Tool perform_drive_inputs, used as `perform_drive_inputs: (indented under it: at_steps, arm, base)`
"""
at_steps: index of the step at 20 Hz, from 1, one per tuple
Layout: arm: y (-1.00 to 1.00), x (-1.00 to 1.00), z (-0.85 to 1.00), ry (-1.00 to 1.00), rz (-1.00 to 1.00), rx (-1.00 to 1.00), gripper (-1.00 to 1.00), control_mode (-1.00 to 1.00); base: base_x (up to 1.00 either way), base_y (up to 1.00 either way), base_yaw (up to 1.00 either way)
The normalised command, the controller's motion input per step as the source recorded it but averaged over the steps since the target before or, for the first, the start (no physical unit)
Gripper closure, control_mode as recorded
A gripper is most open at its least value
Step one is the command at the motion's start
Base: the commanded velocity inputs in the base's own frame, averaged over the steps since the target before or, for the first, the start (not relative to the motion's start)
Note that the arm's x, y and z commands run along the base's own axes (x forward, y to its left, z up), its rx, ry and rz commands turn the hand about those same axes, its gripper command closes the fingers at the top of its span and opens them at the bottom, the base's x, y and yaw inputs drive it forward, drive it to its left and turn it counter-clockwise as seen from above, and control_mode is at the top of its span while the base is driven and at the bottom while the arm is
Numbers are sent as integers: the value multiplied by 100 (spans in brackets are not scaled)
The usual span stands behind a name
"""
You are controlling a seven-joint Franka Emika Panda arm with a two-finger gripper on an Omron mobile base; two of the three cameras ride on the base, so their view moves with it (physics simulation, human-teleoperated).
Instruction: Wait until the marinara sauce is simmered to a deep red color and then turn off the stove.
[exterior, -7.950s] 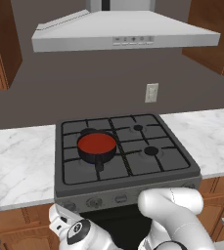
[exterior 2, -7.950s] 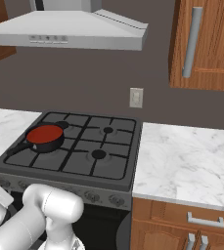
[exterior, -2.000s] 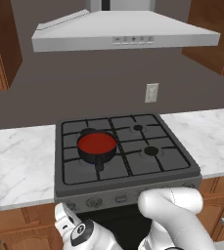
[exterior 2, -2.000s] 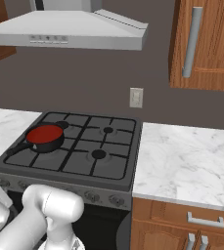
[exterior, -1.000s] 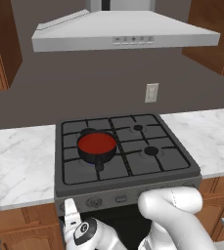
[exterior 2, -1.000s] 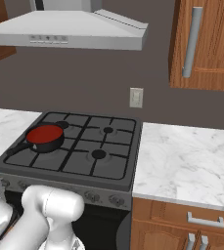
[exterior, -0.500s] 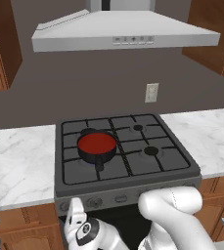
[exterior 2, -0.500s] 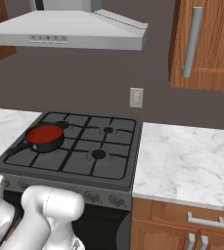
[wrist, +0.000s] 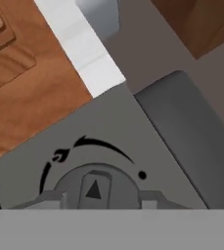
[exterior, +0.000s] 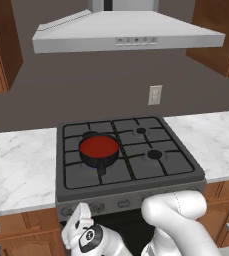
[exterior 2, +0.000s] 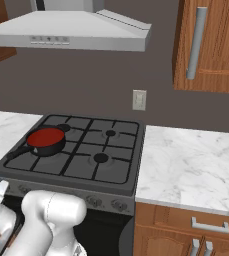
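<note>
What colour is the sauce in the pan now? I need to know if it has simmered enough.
The marinara sauce looks deep red, clearest in the left base view.

I see a grey range hood hanging on the dark back wall, with a row of small buttons on its front face. Below it and to the right, a white wall outlet sits on the wall. White marble countertop runs to the left and right, with wooden lower cabinets beneath carrying silver handles. A wooden upper cabinet with a long vertical handle hangs far right.
</note>
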Motion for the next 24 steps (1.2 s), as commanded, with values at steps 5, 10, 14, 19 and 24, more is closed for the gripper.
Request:
perform_drive_inputs:
  at_steps: [5, 10, 14, 19, 24]
  arm:
    - [-12, 2, 0, 0, -3, 25, 100, -100]
    - [-11, 1, 0, 0, -2, 25, 100, -100]
    - [-12, 0, 0, 0, -2, 26, 100, -100]
    - [-13, 0, 0, 0, -2, 27, 100, -100]
    - [-13, 1, 0, 0, -2, 28, 100, -100]
  base:
    - [0, 0, 0]
    - [0, 0, 0]
    - [0, 0, 0]
    - [0, 0, 0]
    - [0, 0, 0]
